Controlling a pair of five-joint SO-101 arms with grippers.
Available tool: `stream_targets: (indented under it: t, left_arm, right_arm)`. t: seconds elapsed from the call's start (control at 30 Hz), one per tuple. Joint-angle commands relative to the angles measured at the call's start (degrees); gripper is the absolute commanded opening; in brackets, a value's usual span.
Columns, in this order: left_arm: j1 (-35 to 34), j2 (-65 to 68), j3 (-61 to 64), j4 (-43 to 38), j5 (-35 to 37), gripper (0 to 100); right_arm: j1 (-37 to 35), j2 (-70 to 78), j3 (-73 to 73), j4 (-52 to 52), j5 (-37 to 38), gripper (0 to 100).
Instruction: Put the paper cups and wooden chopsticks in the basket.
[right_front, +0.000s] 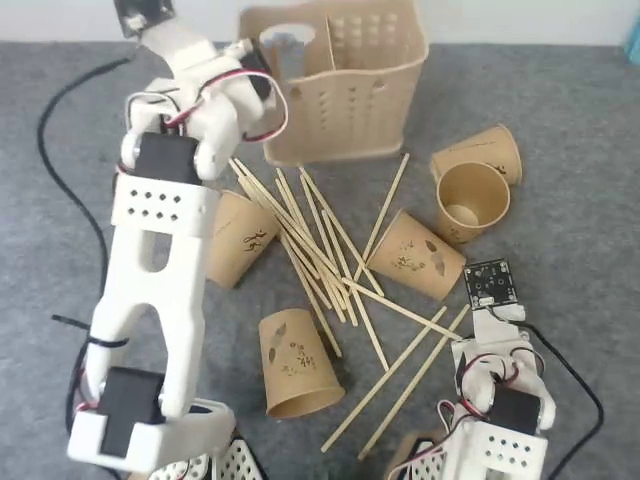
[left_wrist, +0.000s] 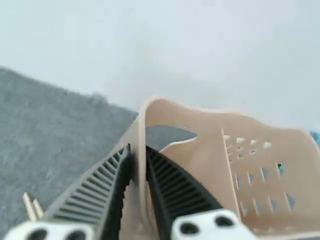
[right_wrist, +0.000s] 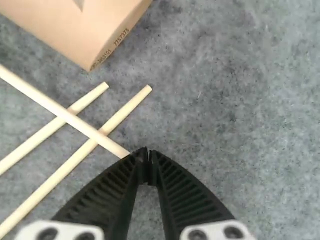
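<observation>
Right wrist view: the right gripper (right_wrist: 148, 152) has its jaws pressed together and empty, with a wooden chopstick (right_wrist: 60, 111) ending just beside their tips and running diagonally away across the worktop (right_wrist: 240, 75).

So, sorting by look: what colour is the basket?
Pale beige basket, perforated with small holes; clearest in the high view.

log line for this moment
left gripper: shut on beige plastic basket | right gripper: shut, empty | brown paper cups, wooden chopsticks: outside basket
</observation>
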Motion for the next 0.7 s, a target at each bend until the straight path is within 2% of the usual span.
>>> stream_targets:
  t: [0.0, 0.33, 0.5, 0.67]
  left_arm:
    - [2.73, -0.88, -3.38, -6.07, 1.14, 1]
    - [-0.79, 18.2, -3.47, -19.34, 0.88, 1]
    - [-1.23, 25.93, -3.56, -26.55, -3.08, 1]
    - [-1.23, 26.64, -8.48, -24.35, -2.81, 1]
  right_arm:
    - [0.92, -0.92, -0.44, -0.04, 0.44, 0.8]
    - [0.92, -0.92, -0.44, -0.13, 0.44, 0.8]
    - [0.92, -0.92, -0.44, -0.13, 0.44, 0.8]
    - [0.92, -0.92, -0.44, -0.13, 0.44, 0.8]
